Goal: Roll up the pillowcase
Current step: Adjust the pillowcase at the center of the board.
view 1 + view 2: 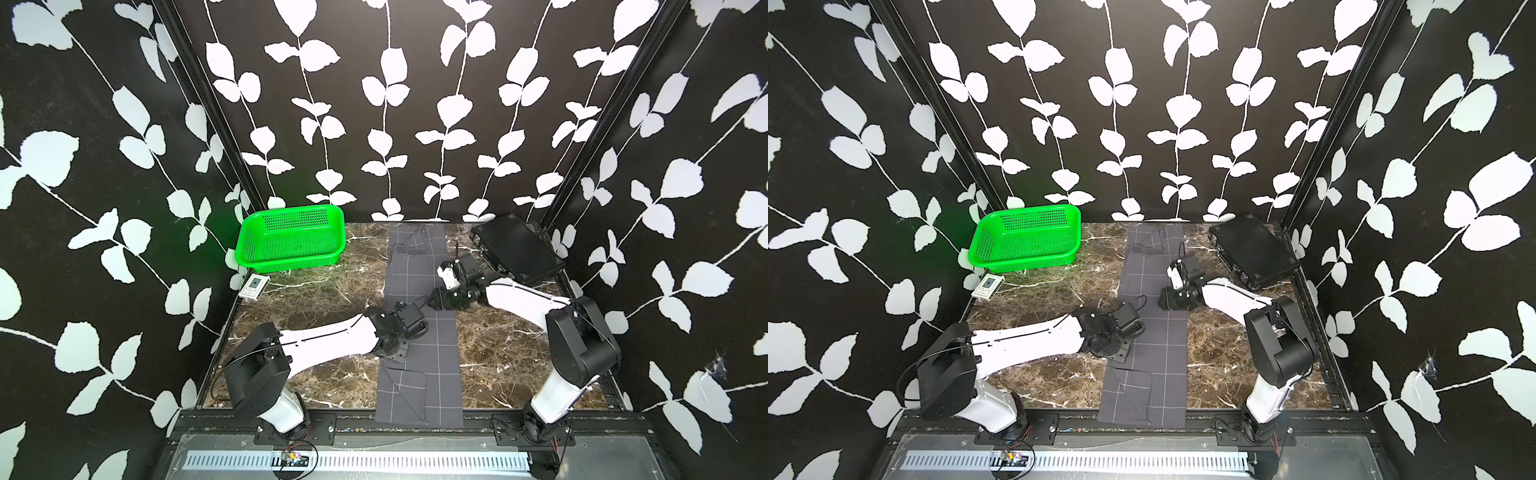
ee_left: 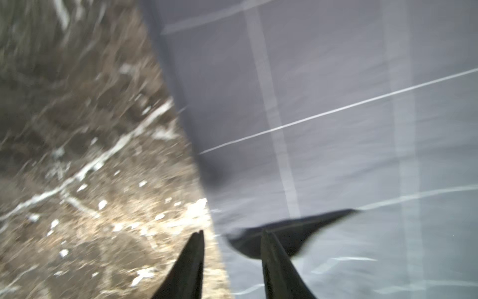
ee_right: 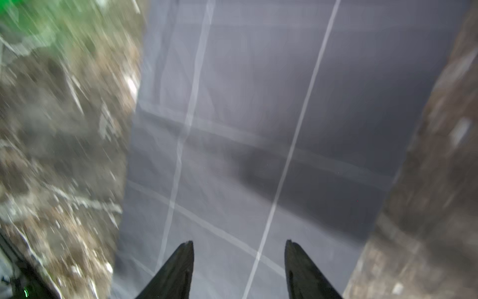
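Closest to the camera in both top views is the near end of the pillowcase (image 1: 440,353) (image 1: 1163,353), a long dark grey cloth with thin white lines. It lies flat in a narrow strip down the middle of the brown marble table (image 1: 311,299) (image 1: 1038,299), from the front edge to the back wall. One near corner is folded over. The left claw (image 1: 392,357) (image 1: 1117,353) points down at the strip's left edge. The right claw (image 1: 435,300) (image 1: 1163,300) is over the strip's right side, farther back. A green basket (image 1: 291,241) (image 1: 1025,239) sits in the back left corner, with a small white box (image 1: 254,286) (image 1: 987,286) just in front of it. A black case (image 1: 515,249) (image 1: 1252,249) lies in the back right corner. The left wrist view is blurry. In it the left claw (image 2: 232,234) has its fingers spread apart, one over the table and one over the cloth, with nothing between them. The right wrist view is blurry too. In it the right claw (image 3: 239,243) is spread wide above the cloth and grips nothing.
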Controlling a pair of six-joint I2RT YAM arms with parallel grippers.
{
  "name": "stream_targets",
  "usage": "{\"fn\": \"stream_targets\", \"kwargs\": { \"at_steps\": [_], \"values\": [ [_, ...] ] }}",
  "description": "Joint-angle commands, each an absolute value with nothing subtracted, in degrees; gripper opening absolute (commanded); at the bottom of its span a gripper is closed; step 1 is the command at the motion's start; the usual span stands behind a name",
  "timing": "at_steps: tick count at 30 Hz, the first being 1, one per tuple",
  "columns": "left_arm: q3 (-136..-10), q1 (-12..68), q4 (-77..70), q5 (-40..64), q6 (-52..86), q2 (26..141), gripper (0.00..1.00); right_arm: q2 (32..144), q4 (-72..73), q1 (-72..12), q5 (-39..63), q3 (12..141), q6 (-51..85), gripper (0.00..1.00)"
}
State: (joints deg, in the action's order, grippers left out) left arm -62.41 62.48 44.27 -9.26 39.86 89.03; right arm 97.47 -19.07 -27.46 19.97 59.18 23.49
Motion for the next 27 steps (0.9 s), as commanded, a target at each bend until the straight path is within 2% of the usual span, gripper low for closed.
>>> {"fn": "stream_targets", "kwargs": {
  "at_steps": [1,10,15,27],
  "values": [
    [-65.1,63.8,41.2,-5.5,38.8,92.7,0.39,95.2,-14.9,-28.1,21.6,54.5,23.4,0.55],
    [-64.3,67.2,36.0,1.5,39.4,100.1,0.37,97.7,-13.7,-28.3,19.5,52.6,22.9,0.5],
    [-60.3,68.0,39.4,2.9,41.0,97.2,0.34,98.2,-15.1,-28.2,17.5,52.0,22.1,0.49],
    [-53.3,68.4,48.1,5.7,43.3,88.7,0.36,100.5,-17.5,-28.3,14.8,52.4,20.2,0.48]
  ]
}}
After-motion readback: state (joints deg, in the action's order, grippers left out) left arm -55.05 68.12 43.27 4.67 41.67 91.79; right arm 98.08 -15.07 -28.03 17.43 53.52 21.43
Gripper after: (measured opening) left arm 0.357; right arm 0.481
